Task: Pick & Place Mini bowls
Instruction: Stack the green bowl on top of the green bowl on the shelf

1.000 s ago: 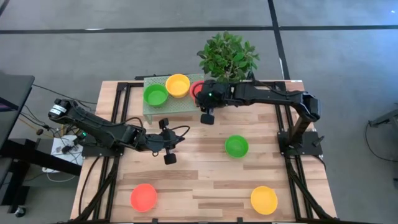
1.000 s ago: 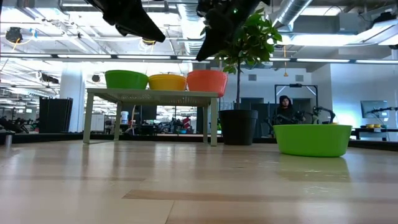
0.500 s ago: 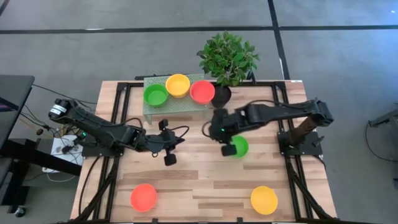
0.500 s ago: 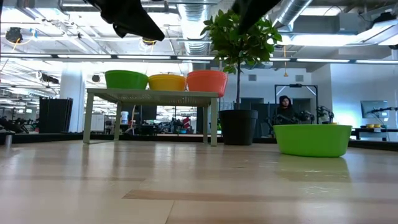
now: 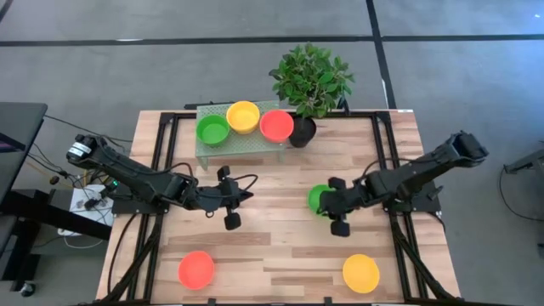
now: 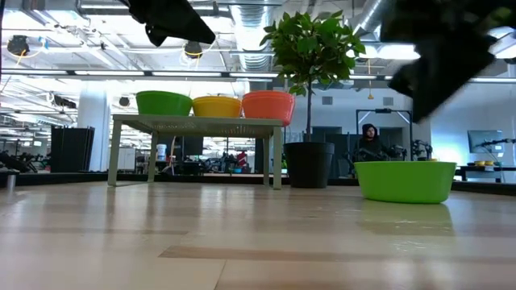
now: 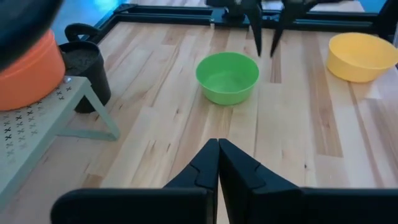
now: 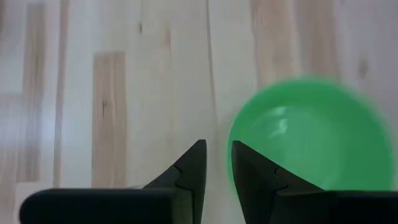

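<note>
Mini bowls number six in the high view: two green, two yellow, two red-orange. Three sit in a row on the small perforated stand (image 5: 238, 143) at the upper middle of the frame: a green bowl (image 5: 212, 129), a yellow bowl (image 5: 243, 116) and a red-orange bowl (image 5: 276, 125). Three lie loose on the table (image 5: 272, 246): the loose green bowl (image 5: 318, 197) at centre right, a red-orange one (image 5: 196, 269) at lower left and a yellow one (image 5: 360, 272) at lower right. One potted plant (image 5: 311, 81) stands just beside the stand's right end.

The right gripper (image 5: 337, 206) hangs over the right edge of the loose green bowl, its jaws parted only narrowly and holding nothing; in its wrist view the bowl's rim lies just beside one finger (image 8: 258, 180). The left gripper (image 5: 228, 194) waits left of centre, jaws pressed together and empty.

Judging from this, the narrow gap is the risk: if the fingers come down misaligned with the rim, one may land on the wall and tip or skid the light bowl across the smooth wood. A later carry to the stand could also brush the plant's leaves or nudge the red-orange bowl at that end
</note>
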